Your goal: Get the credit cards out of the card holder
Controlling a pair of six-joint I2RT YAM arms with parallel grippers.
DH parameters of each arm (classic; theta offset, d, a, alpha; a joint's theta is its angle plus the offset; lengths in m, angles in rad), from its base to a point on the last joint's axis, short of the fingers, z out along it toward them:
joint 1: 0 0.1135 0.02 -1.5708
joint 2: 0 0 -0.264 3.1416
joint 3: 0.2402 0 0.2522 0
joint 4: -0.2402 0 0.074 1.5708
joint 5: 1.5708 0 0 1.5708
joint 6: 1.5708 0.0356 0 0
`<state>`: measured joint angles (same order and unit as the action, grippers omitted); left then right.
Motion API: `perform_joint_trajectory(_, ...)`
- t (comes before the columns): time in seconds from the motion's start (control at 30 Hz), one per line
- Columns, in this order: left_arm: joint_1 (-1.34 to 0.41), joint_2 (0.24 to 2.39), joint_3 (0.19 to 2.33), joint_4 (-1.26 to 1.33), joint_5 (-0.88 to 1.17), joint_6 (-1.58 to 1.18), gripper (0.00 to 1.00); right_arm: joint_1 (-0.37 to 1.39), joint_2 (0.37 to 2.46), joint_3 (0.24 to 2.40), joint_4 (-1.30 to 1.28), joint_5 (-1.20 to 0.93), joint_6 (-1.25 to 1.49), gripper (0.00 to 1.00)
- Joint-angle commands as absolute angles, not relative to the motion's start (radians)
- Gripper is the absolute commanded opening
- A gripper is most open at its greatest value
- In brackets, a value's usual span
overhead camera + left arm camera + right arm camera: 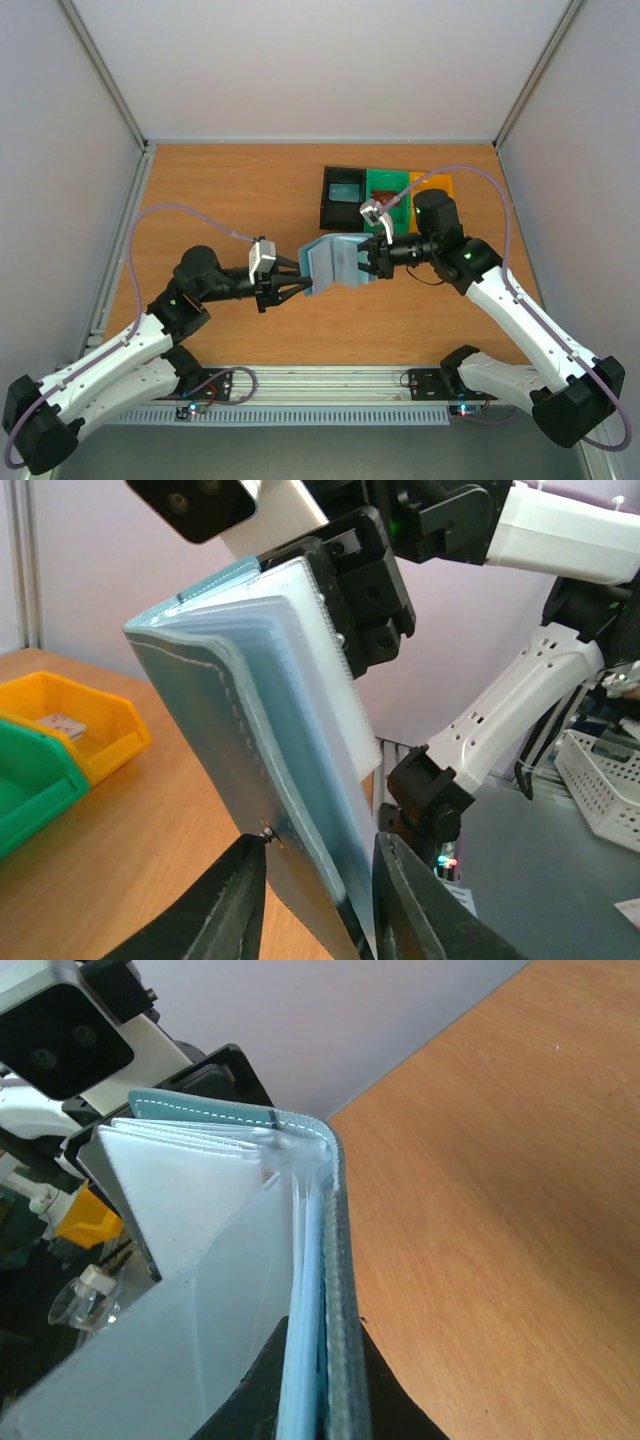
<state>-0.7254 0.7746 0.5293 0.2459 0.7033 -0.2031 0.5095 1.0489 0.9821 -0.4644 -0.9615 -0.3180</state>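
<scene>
**Operator:** State the position of the soft blue-grey bifold card holder [335,262].

**Technician:** It hangs partly open in the air above the middle of the brown wooden table [220,190], between the two arms. The left gripper [296,284] is clamped on the outer side edge of one cover. The right gripper [374,258] is closed on the opposite side, apparently on the cover and the clear plastic sleeves [330,680] together.

**Operator:** Are the credit cards visible?

**Technician:** No. The sleeves look pale and cloudy, and no card can be made out in them.

**Operator:** List the hazards.

**Technician:**
1. Both grips sit at the edges of soft material. If the arms pull apart, a cover may slide out of one pair of fingers and the holder may swing or drop.
2. The right fingers appear to pinch the sleeves shut. A card under that pinch cannot be drawn out.
3. Drawing a card requires one gripper to release. The floppy holder may then fold shut on the single remaining grip.
4. A card freed in mid-air may fall short of the black plastic bin [327,200], green plastic bin [385,177] and yellow plastic bin [442,181] at the far side.
</scene>
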Motion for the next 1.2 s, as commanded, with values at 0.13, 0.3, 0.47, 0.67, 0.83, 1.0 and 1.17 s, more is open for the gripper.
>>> perform_joint_trajectory(0.13, -0.723, 0.768, 0.559, 0.314, 0.731, -0.204, 0.24, 0.505, 1.019, 0.999, -0.473, -1.005, -0.341, 0.03)
perform_joint_trajectory(0.3, -0.725, 0.788, 0.565, 0.286, 0.661, -0.188, 0.23, 0.506, 1.049, 0.999, -0.442, -1.084, -0.318, 0.04)
perform_joint_trajectory(0.47, -0.727, 0.802, 0.566, 0.251, 0.521, -0.175, 0.26, 0.540, 1.050, 0.997, -0.430, -1.094, -0.319, 0.04)
perform_joint_trajectory(0.67, -0.729, 0.806, 0.561, 0.233, 0.493, -0.173, 0.33, 0.566, 1.060, 0.989, -0.398, -1.109, -0.315, 0.04)
perform_joint_trajectory(0.83, -0.732, 0.799, 0.555, 0.243, 0.560, -0.182, 0.28, 0.566, 1.068, 0.991, -0.385, -1.119, -0.314, 0.05)
perform_joint_trajectory(1.0, -0.733, 0.797, 0.552, 0.271, 0.635, -0.208, 0.33, 0.566, 1.085, 0.991, -0.381, -1.093, -0.307, 0.05)
perform_joint_trajectory(1.17, -0.732, 0.791, 0.551, 0.280, 0.672, -0.229, 0.39, 0.566, 1.095, 0.992, -0.391, -1.002, -0.299, 0.05)
